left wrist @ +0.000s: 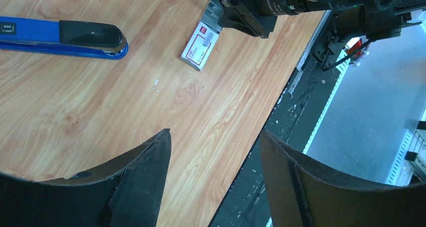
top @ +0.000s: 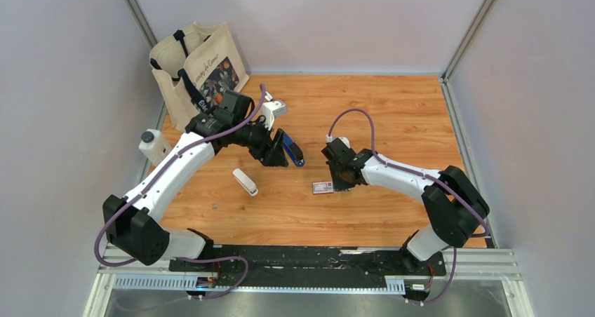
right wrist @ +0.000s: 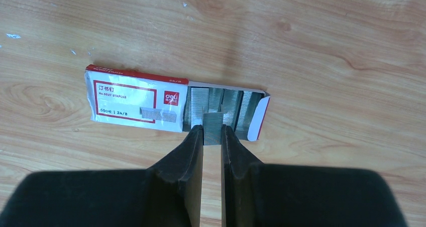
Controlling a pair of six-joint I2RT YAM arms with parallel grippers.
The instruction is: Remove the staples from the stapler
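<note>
Your right hand point(right wrist: 212, 132) pinches a short strip of staples point(right wrist: 213, 120) at the open end of the staple box point(right wrist: 133, 102), in line with the strips inside. Your left hand point(left wrist: 215, 134) hangs spread and empty. The stapler point(left wrist: 60, 36) lies on the tabletop point(left wrist: 150, 101) ahead and to its left, long axis crosswise, nearer that arm

I work over a wooden tabletop point(top: 393, 113). Seen from above, a cream tote bag point(top: 200, 68) stands at its upper left corner and a white bottle point(top: 154, 147) at its left edge. Near the centre lies the blue stapler point(top: 295, 153). A white bar-shaped item point(top: 245, 181) lies lower left of it, and a red-and-white staple box point(top: 323, 187), tray slid partly out, lies lower right.
</note>
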